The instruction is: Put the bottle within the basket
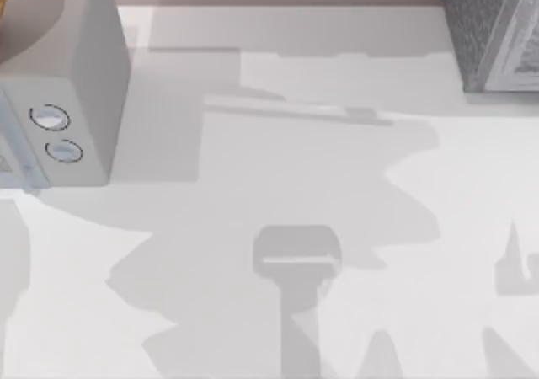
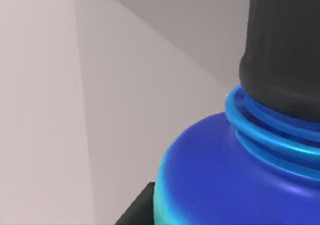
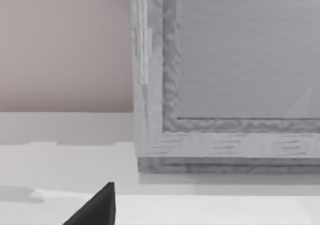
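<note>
The bottle (image 2: pixel 235 170) sits very close in the left wrist view, with a dark blue shoulder, cyan rings at the neck and a ribbed black cap, tilted in the picture. A teal edge shows low on its body. My left gripper (image 2: pixel 150 212) is shut on the bottle, one black finger (image 2: pixel 136 209) pressing against its lower side. A dark corner of my right gripper (image 3: pixel 97 207) pokes into the right wrist view, low over the white table and short of a grey box. Only a brown edge of the basket is in view, at the top left corner of the top view.
A pale grey appliance (image 1: pixel 63 84) with two round knobs stands at the table's left back. A grey textured box (image 1: pixel 493 29) stands at the back right, its framed side (image 3: pixel 225 85) facing the right wrist camera. Arm shadows fall across the white tabletop (image 1: pixel 278 227).
</note>
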`<act>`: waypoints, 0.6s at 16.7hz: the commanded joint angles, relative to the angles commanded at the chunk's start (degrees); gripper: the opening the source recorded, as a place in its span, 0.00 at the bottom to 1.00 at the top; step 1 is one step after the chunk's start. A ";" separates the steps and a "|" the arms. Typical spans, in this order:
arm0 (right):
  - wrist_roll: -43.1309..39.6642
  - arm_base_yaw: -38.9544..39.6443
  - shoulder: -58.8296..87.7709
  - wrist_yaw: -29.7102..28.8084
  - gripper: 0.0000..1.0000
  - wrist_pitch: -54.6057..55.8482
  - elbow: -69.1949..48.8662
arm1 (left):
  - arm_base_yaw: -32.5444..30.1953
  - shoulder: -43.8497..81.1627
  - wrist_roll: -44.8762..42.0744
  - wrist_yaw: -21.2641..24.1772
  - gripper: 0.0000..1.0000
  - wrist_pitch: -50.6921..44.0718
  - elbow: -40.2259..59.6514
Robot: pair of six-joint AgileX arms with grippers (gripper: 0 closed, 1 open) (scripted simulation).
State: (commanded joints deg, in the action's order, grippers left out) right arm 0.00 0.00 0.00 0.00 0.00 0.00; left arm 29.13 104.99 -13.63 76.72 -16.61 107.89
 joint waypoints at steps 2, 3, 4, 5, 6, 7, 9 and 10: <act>0.00 0.00 0.00 0.00 1.00 0.00 0.00 | 0.00 0.00 0.00 0.00 0.45 0.00 0.00; 0.00 0.00 0.00 0.00 1.00 0.00 0.00 | 0.00 0.00 0.00 0.00 0.53 0.00 0.00; 0.00 0.00 0.00 0.00 1.00 0.00 0.00 | 0.00 0.00 0.00 0.00 0.60 0.00 0.00; 0.00 0.00 0.00 0.00 1.00 0.00 0.00 | 0.00 0.00 0.00 0.00 0.68 0.00 0.00; 0.00 0.00 0.00 0.00 1.00 0.00 0.00 | 0.00 0.00 0.00 0.00 0.75 0.00 0.00; 0.00 0.00 0.00 0.00 1.00 0.00 0.00 | 0.00 0.00 0.00 0.00 0.83 0.00 0.00; 0.00 0.00 0.00 0.00 1.00 0.00 0.00 | 0.00 0.00 0.00 0.00 0.98 0.00 0.00; 0.00 0.00 0.00 0.00 1.00 0.00 0.00 | 0.00 0.00 0.00 0.00 1.00 0.00 0.00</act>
State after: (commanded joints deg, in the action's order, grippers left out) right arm 0.00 0.00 0.00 0.00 0.00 0.00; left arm 29.13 104.99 -13.63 76.72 -16.61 107.89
